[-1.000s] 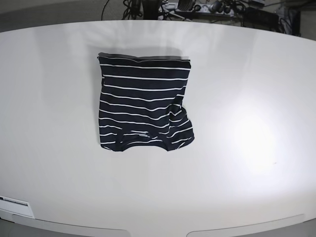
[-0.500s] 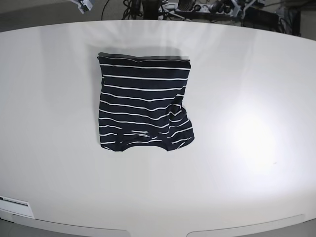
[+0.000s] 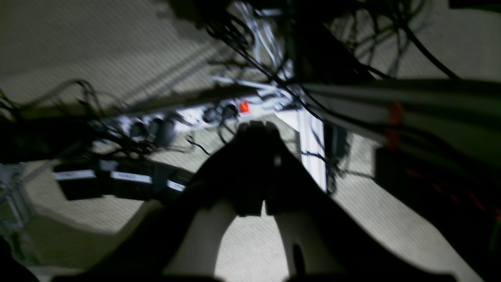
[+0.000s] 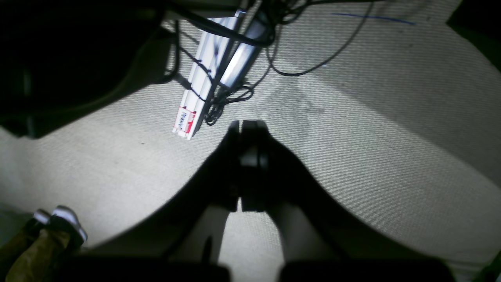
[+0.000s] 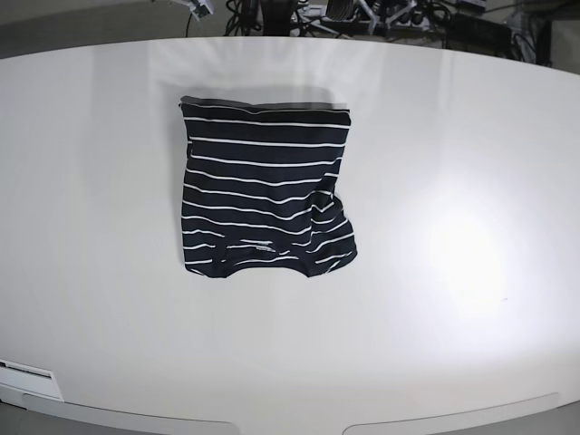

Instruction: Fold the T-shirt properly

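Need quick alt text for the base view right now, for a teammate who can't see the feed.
A dark T-shirt with thin white stripes lies folded into a rough rectangle on a white table, left of centre, its lower right corner rumpled. No arm is over the table; cables clutter the floor beyond the far edge.
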You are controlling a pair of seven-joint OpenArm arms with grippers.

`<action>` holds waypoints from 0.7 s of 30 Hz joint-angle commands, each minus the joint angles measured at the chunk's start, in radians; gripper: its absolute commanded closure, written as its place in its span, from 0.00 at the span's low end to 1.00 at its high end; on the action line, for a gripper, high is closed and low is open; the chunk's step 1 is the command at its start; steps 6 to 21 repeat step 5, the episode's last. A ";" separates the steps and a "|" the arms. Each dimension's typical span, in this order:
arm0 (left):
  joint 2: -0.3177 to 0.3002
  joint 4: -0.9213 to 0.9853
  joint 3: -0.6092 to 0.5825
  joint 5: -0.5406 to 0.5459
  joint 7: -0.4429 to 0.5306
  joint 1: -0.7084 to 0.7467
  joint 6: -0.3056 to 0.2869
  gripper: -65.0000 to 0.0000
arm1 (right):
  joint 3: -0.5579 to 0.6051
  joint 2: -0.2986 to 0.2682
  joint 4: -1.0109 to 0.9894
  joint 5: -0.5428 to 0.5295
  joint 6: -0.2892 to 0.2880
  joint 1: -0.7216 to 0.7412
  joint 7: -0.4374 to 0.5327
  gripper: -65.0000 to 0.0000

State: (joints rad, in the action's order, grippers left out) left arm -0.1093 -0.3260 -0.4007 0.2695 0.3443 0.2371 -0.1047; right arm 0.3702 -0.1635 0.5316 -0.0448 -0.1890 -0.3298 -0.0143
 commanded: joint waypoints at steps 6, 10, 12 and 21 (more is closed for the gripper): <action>0.010 -0.003 -0.002 0.002 0.023 0.016 0.004 1.00 | -0.002 0.003 0.040 -0.006 -0.020 -0.003 0.015 1.00; 0.010 -0.003 -0.002 0.002 0.023 0.016 0.004 1.00 | -0.002 0.003 0.040 -0.006 -0.020 -0.003 0.015 1.00; 0.010 -0.003 -0.002 0.002 0.023 0.016 0.004 1.00 | -0.002 0.003 0.040 -0.006 -0.020 -0.003 0.015 1.00; 0.010 -0.003 -0.002 0.002 0.023 0.016 0.004 1.00 | -0.002 0.003 0.040 -0.006 -0.020 -0.003 0.015 1.00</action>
